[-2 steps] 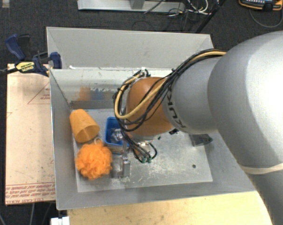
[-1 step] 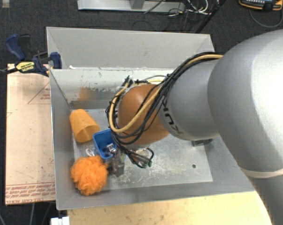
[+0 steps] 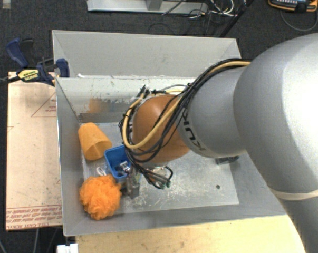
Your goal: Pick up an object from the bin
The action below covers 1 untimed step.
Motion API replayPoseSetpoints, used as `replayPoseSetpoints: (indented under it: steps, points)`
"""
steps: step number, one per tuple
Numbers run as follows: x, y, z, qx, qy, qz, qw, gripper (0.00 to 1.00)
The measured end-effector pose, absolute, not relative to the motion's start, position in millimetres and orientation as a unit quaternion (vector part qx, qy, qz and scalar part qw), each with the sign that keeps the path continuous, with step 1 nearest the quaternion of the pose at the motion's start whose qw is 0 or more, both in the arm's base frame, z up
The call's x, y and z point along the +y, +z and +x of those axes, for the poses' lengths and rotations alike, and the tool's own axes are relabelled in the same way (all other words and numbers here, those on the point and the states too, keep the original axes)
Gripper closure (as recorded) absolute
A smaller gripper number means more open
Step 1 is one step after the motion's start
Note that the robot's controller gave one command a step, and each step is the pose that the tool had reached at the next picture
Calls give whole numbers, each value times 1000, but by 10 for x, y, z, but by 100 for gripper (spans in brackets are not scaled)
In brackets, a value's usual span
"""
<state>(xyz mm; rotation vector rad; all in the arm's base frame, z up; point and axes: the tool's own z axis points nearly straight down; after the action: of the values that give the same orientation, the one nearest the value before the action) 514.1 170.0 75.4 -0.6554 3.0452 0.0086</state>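
Observation:
My gripper (image 3: 131,185) is down near the bin floor in the front-left part of the bin, below the arm's wrist. A small blue box-shaped thing (image 3: 115,161) lies right at its upper left, touching or nearly touching it. A fluffy orange pouf (image 3: 99,196) sits just to the gripper's left, near the bin's front-left corner. An orange plastic cup (image 3: 93,139) lies on its side further back on the left. I cannot tell whether anything is between the gripper's tips.
A small pale clear thing (image 3: 100,170) lies between the cup and the pouf. The arm, with its orange wrist cover and looped cables, hangs over the middle of the bin and hides the floor beneath it. The bin's left wall is close to the pouf.

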Motion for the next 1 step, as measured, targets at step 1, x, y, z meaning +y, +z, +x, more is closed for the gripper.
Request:
replayPoseSetpoints:
  steps: [1]
  points:
    - [1724, 753, 5167, 978, 3, -209, 17, 100]
